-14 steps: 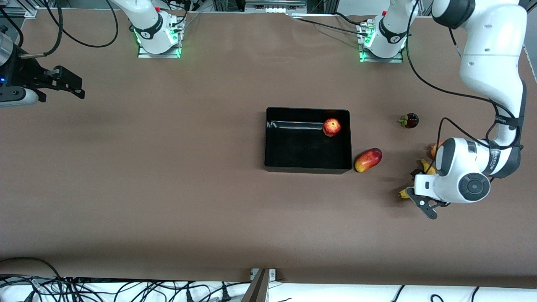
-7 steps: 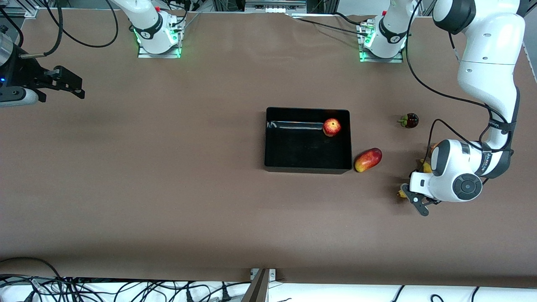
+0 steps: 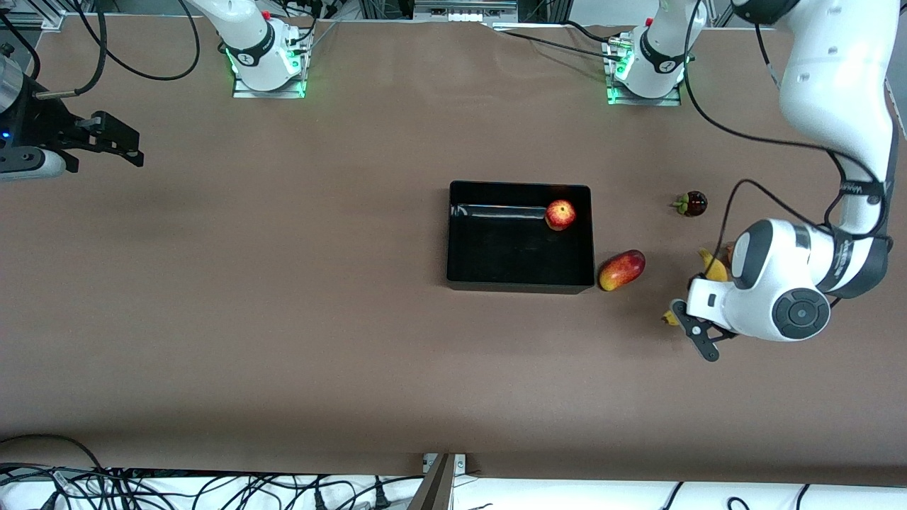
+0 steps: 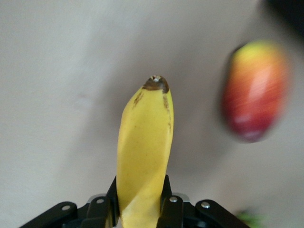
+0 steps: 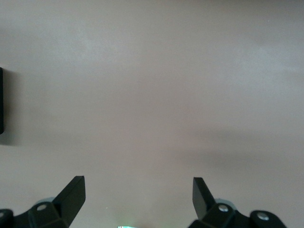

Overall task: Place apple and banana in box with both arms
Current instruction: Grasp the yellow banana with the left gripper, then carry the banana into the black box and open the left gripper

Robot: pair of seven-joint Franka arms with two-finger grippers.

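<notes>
The yellow banana [image 3: 711, 267] is held in my left gripper [image 3: 696, 306], above the table at the left arm's end; the hand hides its middle, and both ends show. In the left wrist view the banana [image 4: 145, 147] sticks out between the shut fingers [image 4: 172, 204], its dark tip away from the gripper [image 4: 140, 209]. The red-yellow apple [image 3: 560, 214] lies in the black box [image 3: 510, 251], in the corner toward the left arm's base. My right gripper [image 3: 117, 145] waits open and empty over bare table at the right arm's end, as its wrist view [image 5: 137, 190] shows.
A red-yellow mango [image 3: 621, 270] lies just outside the box, blurred in the left wrist view [image 4: 256, 90]. A dark round fruit [image 3: 691, 203] lies farther from the front camera. An orange-red fruit [image 3: 728, 249] peeks out from under the left arm. A box corner [image 5: 1, 99] shows.
My left gripper has lifted the banana off the table and shifted it slightly toward the box. The right arm has not moved.
</notes>
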